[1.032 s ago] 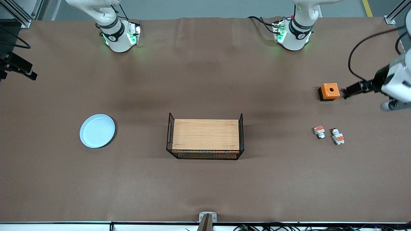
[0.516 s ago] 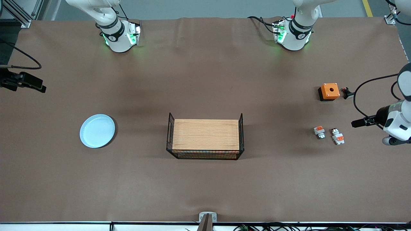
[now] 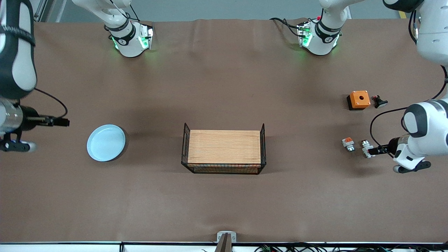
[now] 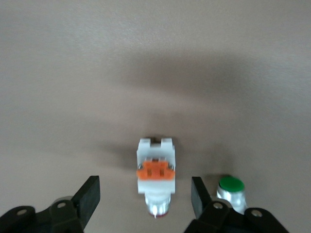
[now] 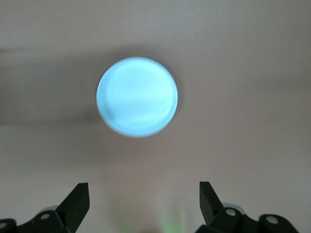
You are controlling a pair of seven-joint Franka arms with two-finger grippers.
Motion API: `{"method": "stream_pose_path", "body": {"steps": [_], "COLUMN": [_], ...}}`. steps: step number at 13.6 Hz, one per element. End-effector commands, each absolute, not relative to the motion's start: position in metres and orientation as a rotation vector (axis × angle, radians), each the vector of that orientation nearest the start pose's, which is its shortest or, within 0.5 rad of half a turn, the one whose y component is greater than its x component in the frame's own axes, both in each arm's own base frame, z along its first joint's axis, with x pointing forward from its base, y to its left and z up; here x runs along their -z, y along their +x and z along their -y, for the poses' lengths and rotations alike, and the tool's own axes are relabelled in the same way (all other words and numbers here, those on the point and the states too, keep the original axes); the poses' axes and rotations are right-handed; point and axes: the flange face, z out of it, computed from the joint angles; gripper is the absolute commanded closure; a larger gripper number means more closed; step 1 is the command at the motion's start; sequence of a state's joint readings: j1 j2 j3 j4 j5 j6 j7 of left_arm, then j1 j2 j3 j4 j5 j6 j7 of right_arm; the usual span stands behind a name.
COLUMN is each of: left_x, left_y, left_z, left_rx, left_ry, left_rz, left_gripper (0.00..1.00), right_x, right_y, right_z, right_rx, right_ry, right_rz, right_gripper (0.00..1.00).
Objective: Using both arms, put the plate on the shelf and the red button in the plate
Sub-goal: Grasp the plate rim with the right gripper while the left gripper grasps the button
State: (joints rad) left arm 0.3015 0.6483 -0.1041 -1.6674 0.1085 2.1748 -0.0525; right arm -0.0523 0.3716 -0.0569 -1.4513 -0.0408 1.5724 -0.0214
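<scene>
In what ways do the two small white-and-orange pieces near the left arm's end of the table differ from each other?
The red button is longer than the shorter white-and-orange piece. The red button lies farther toward the left arm's end, and the left gripper is right at it with open jaws; nothing is near the shorter piece. Both lie on the brown table, white with an orange patch.

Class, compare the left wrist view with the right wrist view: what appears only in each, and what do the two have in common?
Only the left wrist view shows the small white block with an orange-red patch, the red button, lying between the left gripper's open fingers, with a green-capped metal button beside it.

Only the right wrist view shows the round pale-blue plate, ahead of the open, empty right gripper.

Both show the brown table cover and dark, spread fingertips holding nothing.
</scene>
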Motion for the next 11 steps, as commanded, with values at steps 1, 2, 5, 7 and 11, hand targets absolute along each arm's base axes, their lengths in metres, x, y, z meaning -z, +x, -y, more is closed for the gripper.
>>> {"method": "stream_pose_path", "body": {"steps": [1, 2, 5, 7, 11], "left_x": [-0.214, -0.207, -0.196, -0.191, -0.185], "left_y": [0.650, 0.649, 0.646, 0.642, 0.637], "left_z": [-0.140, -0.140, -0.138, -0.136, -0.135], "left_rx": [-0.183, -0.194, -0.213, -0.234, -0.254], "left_ry": [-3.103, -3.107, -3.114, -3.115, -3.116], "left_rz": [0.284, 0.291, 0.298, 0.296, 0.287], "left_gripper": [0.19, 0.19, 0.23, 0.28, 0.72], "right_x": [-0.412, -0.392, -0.345, -0.307, -0.251], "right_y": [0.647, 0.646, 0.637, 0.634, 0.629], "right_z": [0.101, 0.100, 0.119, 0.123, 0.143], "right_rx": [-0.332, -0.313, -0.239, -0.235, -0.193], "right_ry": [-3.175, -3.178, -3.184, -3.183, -3.178], "right_rz": [-0.075, -0.072, -0.092, -0.044, 0.011], "right_gripper": [0.00, 0.00, 0.00, 0.00, 0.00]}}
